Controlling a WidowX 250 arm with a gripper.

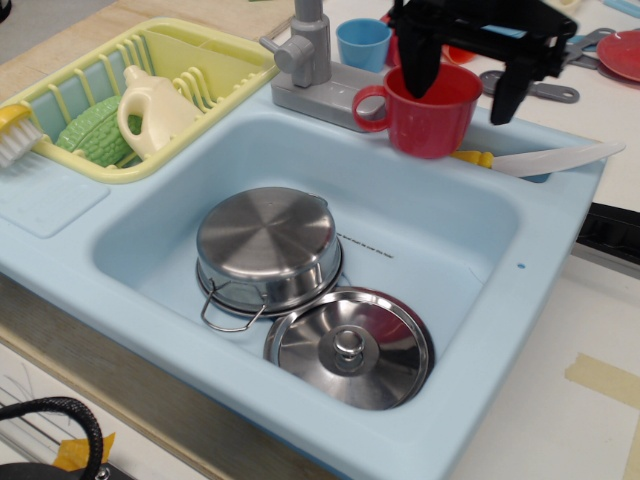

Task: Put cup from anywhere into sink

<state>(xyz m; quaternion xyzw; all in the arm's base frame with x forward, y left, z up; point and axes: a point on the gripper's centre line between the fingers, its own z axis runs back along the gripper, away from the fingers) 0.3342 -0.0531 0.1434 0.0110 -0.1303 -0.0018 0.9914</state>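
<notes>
The cup [428, 120], a wide red mug with its loop handle pointing left, stands upright on the back rim of the light blue sink [500, 310], just right of the grey faucet [310, 50]. My black gripper [462, 95] hangs over the cup and is open. Its left finger [420, 70] reaches down into the cup's mouth. Its right finger [506, 95] is outside the cup, to the right of its wall. The cup stays on the rim, not lifted.
A steel pot [268, 245] and its lid [348, 348] lie in the basin. A yellow dish rack [215, 60] at the left holds a white bottle [150, 105]. A small blue cup [363, 42] stands behind the faucet. A white knife [550, 160] lies on the rim at the right.
</notes>
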